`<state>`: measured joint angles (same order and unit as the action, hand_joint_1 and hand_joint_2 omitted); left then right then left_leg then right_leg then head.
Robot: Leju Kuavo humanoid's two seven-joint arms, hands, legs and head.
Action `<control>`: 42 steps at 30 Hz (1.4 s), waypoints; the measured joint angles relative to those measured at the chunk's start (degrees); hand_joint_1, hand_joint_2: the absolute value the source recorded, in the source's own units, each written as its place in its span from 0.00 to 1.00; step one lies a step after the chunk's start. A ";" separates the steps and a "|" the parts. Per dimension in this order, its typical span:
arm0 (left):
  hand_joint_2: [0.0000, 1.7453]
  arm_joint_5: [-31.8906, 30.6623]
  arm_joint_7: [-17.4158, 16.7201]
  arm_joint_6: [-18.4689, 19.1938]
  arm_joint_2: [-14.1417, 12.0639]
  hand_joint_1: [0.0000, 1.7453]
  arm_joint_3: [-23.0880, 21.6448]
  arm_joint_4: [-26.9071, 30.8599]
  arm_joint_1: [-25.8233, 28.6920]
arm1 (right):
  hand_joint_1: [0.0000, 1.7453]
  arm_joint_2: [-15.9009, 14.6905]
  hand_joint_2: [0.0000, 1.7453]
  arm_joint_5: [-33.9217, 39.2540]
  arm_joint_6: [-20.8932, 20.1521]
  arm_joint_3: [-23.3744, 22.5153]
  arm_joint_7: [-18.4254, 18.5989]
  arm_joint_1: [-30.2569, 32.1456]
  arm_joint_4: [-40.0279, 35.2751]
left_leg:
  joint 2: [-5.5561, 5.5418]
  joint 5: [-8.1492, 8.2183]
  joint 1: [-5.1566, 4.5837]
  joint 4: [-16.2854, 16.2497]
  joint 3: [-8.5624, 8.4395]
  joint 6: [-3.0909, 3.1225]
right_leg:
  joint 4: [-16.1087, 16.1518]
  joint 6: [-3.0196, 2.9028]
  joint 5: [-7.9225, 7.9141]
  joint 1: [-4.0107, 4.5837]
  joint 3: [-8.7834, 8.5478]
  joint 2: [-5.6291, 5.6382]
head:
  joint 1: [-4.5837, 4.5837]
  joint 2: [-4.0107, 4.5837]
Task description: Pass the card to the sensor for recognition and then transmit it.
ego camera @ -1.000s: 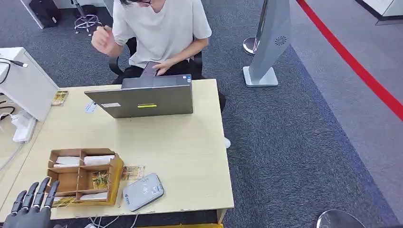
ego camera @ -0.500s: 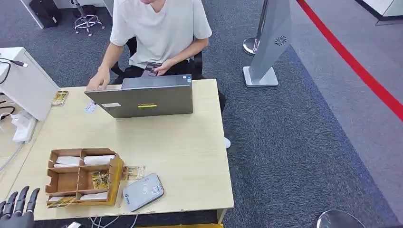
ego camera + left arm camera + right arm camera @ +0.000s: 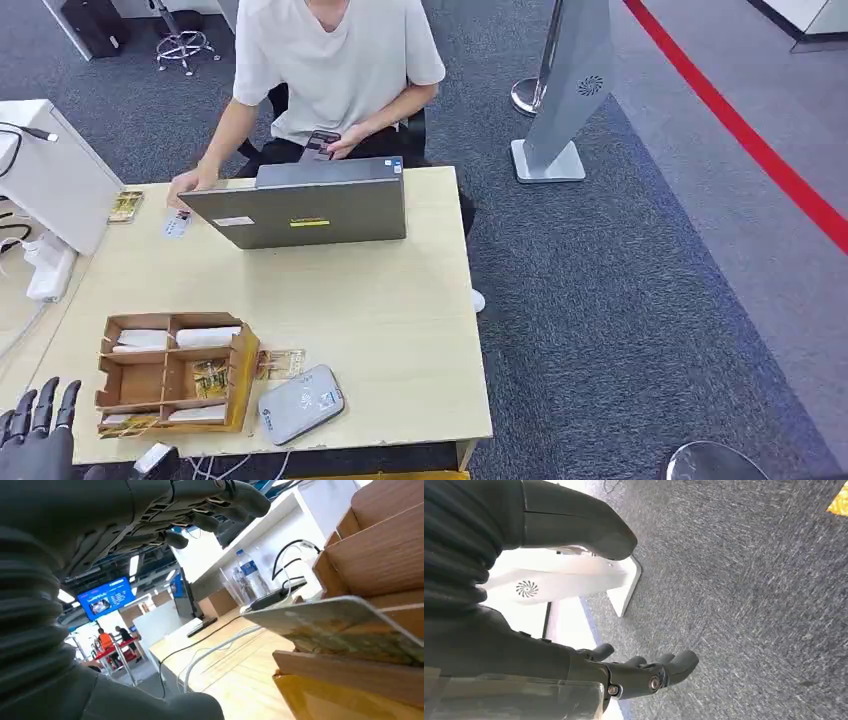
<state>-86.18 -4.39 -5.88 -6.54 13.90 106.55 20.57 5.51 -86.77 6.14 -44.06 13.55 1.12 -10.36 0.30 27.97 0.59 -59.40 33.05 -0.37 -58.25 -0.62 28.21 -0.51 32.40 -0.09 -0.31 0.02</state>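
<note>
The thin, glossy printed card [image 3: 345, 630] jutted from the near slot of the brown wooden compartment box [image 3: 170, 375] on the counter [image 3: 380, 330]. Light, stiff and probably slippery, it seemed best pinched by its projecting edge. Left hand [image 3: 38, 430] was empty, fingers spread; right hand [image 3: 644, 672] hung empty, loosely curled.

The left hand [image 3: 35, 440] was cut off at the frame's bottom corner, the person's [image 3: 330, 60] head ran past the top edge, and the laptop [image 3: 305, 205] hid its own keyboard.

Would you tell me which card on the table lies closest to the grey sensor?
The patterned card lying flat between the wooden organizer and the sensor; the other loose cards lie at the table's far end.
</note>
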 joint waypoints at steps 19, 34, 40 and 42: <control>1.00 0.00 -3.81 0.85 -0.15 0.00 -8.11 -3.78 -4.48 | 0.00 0.00 1.00 -0.85 -0.13 0.02 -0.11 -0.12 -0.04 | 0.01 0.00 0.00 0.00 0.00 0.00 | 0.00 0.00 -0.01 0.00 0.01 0.01 | 0.02 -0.02; 1.00 -0.02 -4.36 2.29 -0.15 1.00 -8.29 -4.00 -4.42 | 0.00 -0.02 1.00 -1.03 -0.17 0.02 -0.24 -0.12 -0.04 | 0.01 0.00 0.00 0.00 0.01 0.00 | 0.00 0.00 -0.01 0.00 0.01 0.01 | 0.02 0.00; 1.00 0.00 -4.18 2.97 -0.15 1.00 -8.29 -4.02 -4.38 | 0.00 -0.02 1.00 -1.14 -0.18 0.04 -0.55 -0.12 -0.07 | 0.01 0.00 0.00 0.00 0.02 0.00 | 0.00 0.00 -0.01 0.00 0.01 0.01 | 0.02 0.00; 1.00 0.00 -4.18 2.97 -0.15 1.00 -8.29 -4.02 -4.37 | 0.00 -0.02 1.00 -1.14 -0.17 0.04 -0.57 -0.12 -0.07 | 0.01 0.00 0.00 0.00 0.02 0.00 | 0.00 0.00 0.00 0.00 0.01 0.01 | 0.02 0.00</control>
<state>-86.18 -8.57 -2.91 -6.69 5.62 102.53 16.19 5.49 -87.91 5.97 -44.02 12.98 1.00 -10.43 0.30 27.97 0.59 -59.40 33.07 -0.37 -58.25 -0.62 28.21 -0.50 32.41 -0.09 -0.28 0.02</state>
